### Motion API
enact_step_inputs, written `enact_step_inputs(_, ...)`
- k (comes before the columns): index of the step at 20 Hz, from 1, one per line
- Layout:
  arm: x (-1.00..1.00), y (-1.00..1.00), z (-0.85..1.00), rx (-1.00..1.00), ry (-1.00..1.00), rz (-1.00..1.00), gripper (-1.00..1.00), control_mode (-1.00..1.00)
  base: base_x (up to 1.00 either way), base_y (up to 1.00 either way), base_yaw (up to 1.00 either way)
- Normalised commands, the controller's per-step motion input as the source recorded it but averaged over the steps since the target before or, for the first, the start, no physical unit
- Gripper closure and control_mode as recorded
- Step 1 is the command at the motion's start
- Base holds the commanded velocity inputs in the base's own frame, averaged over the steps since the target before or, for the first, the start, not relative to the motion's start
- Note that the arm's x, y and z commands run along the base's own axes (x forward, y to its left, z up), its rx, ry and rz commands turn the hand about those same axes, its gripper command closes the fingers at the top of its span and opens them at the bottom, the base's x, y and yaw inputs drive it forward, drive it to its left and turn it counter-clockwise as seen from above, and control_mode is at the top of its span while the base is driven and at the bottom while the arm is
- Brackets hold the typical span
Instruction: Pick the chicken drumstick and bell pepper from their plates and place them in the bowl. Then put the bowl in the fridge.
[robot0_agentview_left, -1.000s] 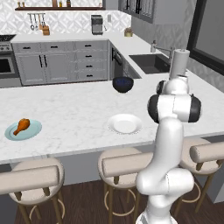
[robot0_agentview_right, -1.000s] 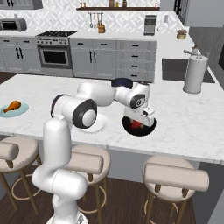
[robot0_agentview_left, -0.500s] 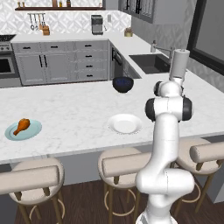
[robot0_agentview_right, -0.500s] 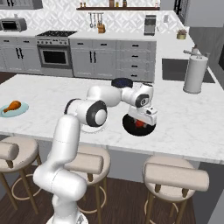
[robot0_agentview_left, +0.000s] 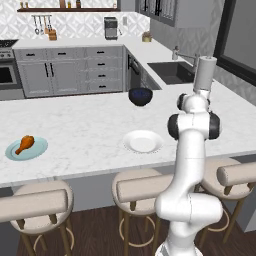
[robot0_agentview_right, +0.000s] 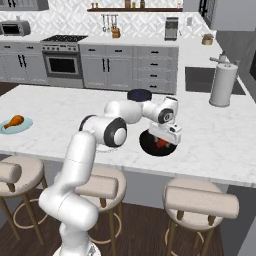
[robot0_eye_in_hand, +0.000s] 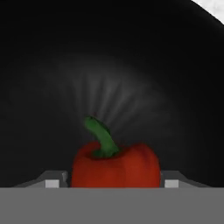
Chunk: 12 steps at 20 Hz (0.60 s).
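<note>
On the far left of the white marble table (robot0_agentview_left: 90, 135), the chicken drumstick (robot0_agentview_left: 25, 144) lies on a pale teal plate (robot0_agentview_left: 39, 150), fat end up and away from the stools. The right base view shows the same pair at its left edge: drumstick (robot0_agentview_right: 13, 120) on plate (robot0_agentview_right: 22, 126), well apart from everything else.

Toward the middle, a white plate (robot0_agentview_left: 143, 141) sits bare near the table's front edge, and a dark navy bowl (robot0_agentview_left: 140, 96) stands behind it toward the far side. In the right base view that bowl (robot0_agentview_right: 139, 94) appears just beyond the arm's forearm.

Right of the white arm's elbow, the gripper (robot0_agentview_right: 162, 140) points down into a dark round dish (robot0_agentview_right: 148, 146) close to the front edge. A dark-red bell pepper (robot0_agentview_right: 160, 143) is in that dish, directly under the hand.

From the hand view, the bell pepper (robot0_eye_in_hand: 114, 165) lies on its side on the dish's glossy black floor (robot0_eye_in_hand: 109, 65) with its green stem curling up and to the left. The gripper (robot0_eye_in_hand: 112, 183) straddles it — jaws set wide, one fingertip (robot0_eye_in_hand: 52, 182) on each flank, just beside the skin with a sliver of gap on the left. A corner of pale table (robot0_eye_in_hand: 214, 8) shows past the dish's rim.

Farther right, a grey upright cylinder (robot0_agentview_right: 223, 85) stands beside the sink (robot0_agentview_right: 210, 80).
</note>
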Motion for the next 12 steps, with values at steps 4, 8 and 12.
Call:
enact_step_inputs(4, -0.16, 0.11, 0.71, -0.01, 0.00, 0.00, -1.00, -1.00, 0.00, 0.00, 0.00)
enact_step_inputs(8, -0.80, 0.89, 0.60, -0.18, -0.07, 0.05, -1.00, -1.00, 0.00, 0.00, 0.00)
enact_step_inputs(12, -1.00, 1.00, 0.70, -0.24, -0.08, 0.05, -1.00, -1.00, 0.00, 0.00, 0.00)
